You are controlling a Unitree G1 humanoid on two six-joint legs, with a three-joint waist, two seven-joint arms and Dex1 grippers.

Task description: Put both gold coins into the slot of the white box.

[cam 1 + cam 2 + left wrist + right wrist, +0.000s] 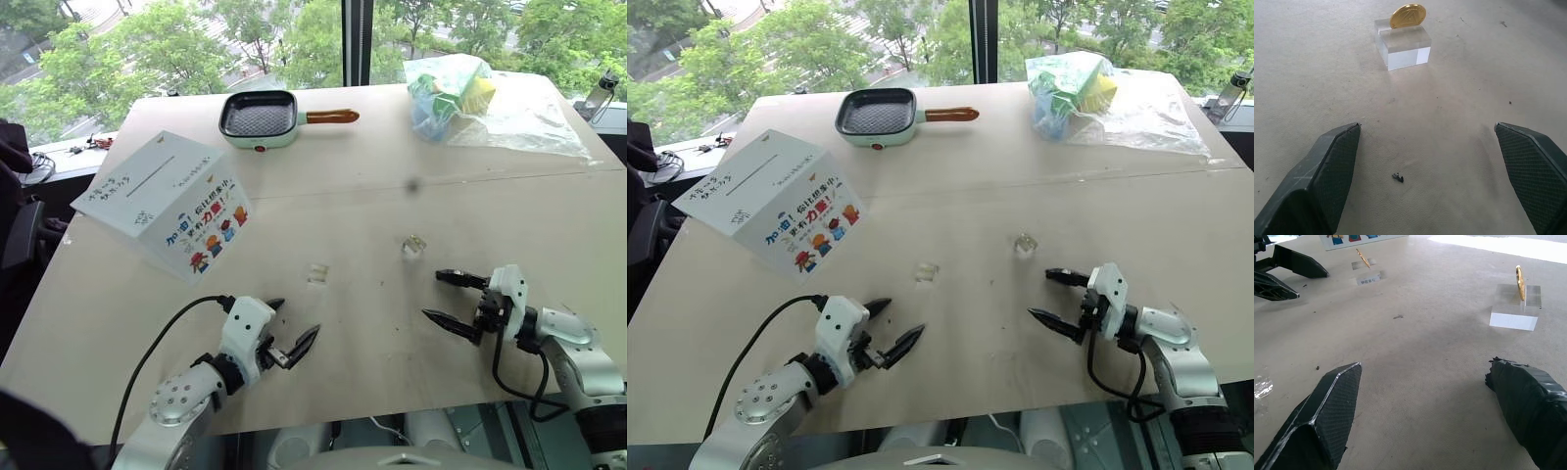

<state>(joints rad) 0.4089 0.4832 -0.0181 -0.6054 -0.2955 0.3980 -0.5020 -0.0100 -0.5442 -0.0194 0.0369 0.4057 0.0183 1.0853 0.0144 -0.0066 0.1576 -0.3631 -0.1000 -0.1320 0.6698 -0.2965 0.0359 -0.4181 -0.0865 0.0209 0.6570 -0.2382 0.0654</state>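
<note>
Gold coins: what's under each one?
Each gold coin stands on edge in a small clear block on the table. How each is seated in its block can't be seen.

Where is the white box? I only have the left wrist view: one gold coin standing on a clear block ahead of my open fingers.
Observer: The white box sits on the table beyond the left gripper, off to the robot's left, with its slot facing up.
Operator: Is there a second coin?
Observer: Yes, the second gold coin stands on edge in its own clear block, ahead of the right gripper.
Operator: Is that gripper holding anything?
Observer: No, it is open with nothing between its fingers.
</note>
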